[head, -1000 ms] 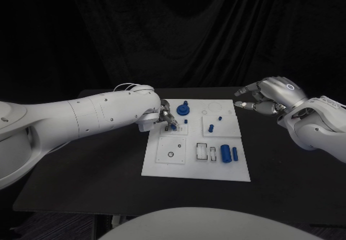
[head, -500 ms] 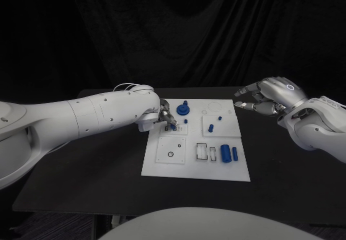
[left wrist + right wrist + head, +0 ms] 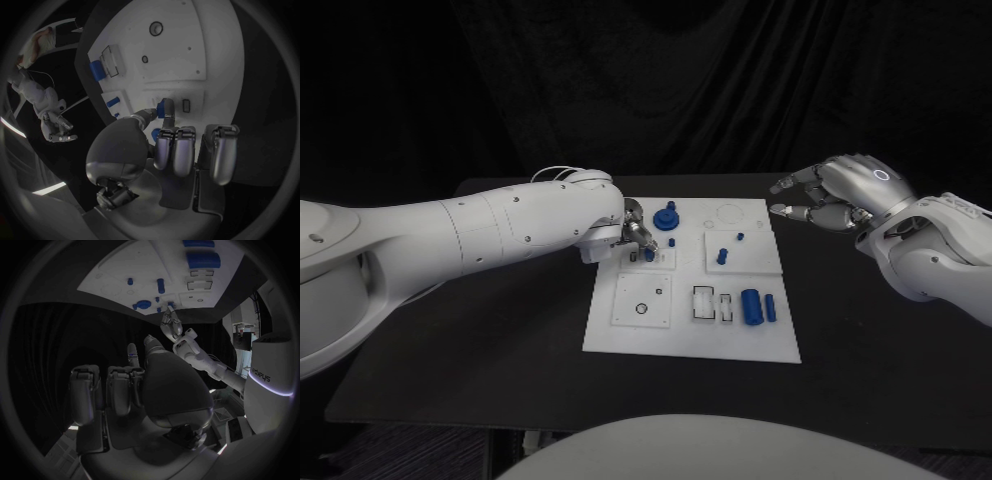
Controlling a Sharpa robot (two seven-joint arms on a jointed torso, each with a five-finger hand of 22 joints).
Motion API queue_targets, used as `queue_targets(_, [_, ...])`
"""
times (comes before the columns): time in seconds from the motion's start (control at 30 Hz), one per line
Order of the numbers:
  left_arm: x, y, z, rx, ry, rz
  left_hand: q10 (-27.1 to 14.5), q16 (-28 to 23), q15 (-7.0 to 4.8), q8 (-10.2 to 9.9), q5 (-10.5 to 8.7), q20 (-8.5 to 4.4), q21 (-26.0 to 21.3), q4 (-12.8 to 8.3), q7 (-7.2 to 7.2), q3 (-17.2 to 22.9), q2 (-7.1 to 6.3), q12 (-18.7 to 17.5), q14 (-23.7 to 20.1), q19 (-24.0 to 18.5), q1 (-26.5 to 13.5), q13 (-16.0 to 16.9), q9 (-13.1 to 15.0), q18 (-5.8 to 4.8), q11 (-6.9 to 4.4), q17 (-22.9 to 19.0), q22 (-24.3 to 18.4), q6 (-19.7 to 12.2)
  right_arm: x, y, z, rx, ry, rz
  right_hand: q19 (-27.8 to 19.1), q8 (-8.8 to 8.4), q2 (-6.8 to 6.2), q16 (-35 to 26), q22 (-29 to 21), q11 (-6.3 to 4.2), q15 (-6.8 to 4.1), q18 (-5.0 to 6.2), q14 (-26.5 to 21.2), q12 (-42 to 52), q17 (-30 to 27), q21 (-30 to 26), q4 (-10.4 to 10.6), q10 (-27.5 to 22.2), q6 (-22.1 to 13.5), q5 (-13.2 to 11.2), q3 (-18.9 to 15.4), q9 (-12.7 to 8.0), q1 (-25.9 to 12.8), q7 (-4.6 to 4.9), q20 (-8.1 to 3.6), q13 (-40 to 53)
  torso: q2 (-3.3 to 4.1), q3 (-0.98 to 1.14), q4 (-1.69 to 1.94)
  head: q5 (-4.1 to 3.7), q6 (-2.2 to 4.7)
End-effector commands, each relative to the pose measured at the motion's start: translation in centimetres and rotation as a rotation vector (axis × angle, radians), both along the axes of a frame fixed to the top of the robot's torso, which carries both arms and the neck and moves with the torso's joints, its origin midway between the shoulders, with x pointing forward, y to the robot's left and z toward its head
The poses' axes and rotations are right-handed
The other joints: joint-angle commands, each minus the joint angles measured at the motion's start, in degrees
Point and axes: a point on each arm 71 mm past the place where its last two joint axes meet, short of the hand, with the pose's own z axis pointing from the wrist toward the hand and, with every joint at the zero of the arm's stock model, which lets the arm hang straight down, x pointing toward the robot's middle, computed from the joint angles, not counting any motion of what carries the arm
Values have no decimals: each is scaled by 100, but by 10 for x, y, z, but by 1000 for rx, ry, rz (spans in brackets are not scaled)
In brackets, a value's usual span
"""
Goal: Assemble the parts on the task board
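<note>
Left hand (image 3: pixel 635 238) down on the white task board's (image 3: pixel 646 335) far-left corner, pinching a small blue peg (image 3: pixel 167 108) between thumb and finger. Right hand (image 3: pixel 837 192) up beside the board's far-right corner, off the black surface (image 3: pixel 473 350), fingers curled, holding nothing. Larger blue cylinders (image 3: pixel 751 305) lying near the board's right edge.

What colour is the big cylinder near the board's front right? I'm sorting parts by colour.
Blue; the cylinder shows best in the head view, lying on the white task board.

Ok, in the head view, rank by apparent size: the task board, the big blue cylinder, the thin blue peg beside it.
1. task board
2. big blue cylinder
3. thin blue peg, as long as the cylinder but far slimmer.
</note>
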Motion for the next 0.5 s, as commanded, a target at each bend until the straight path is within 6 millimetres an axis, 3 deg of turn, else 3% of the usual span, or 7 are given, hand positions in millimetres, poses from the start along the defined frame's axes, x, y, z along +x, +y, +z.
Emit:
queue_targets(0.03, [-1,-2,-1,-6,-2,-14,596,15,1,-30,-35,-13,-24,9,-30,42,15,-3,606,152,-61,1509,10,108,0,1509,1049,3,1,-1,-1,-5,4,-15,595,-34,15,17,1509,50,33,-91,616,12,1509,15,-6,415,43,36,-34,-5,58,-1,40,1121,0,2,2,10,1])
queue_targets(0.5, [-2,2,-1,0,4,-10,596,15,1,-33,-41,-13,-25,2,-31,53,17,-3,606,152,-59,1509,16,108,0,1509,1050,3,1,-2,-3,-8,10,-16,595,-35,17,17,1509,50,33,-91,616,11,1509,15,-8,414,48,40,-33,-6,65,-1,40,1120,-6,1,2,38,1])
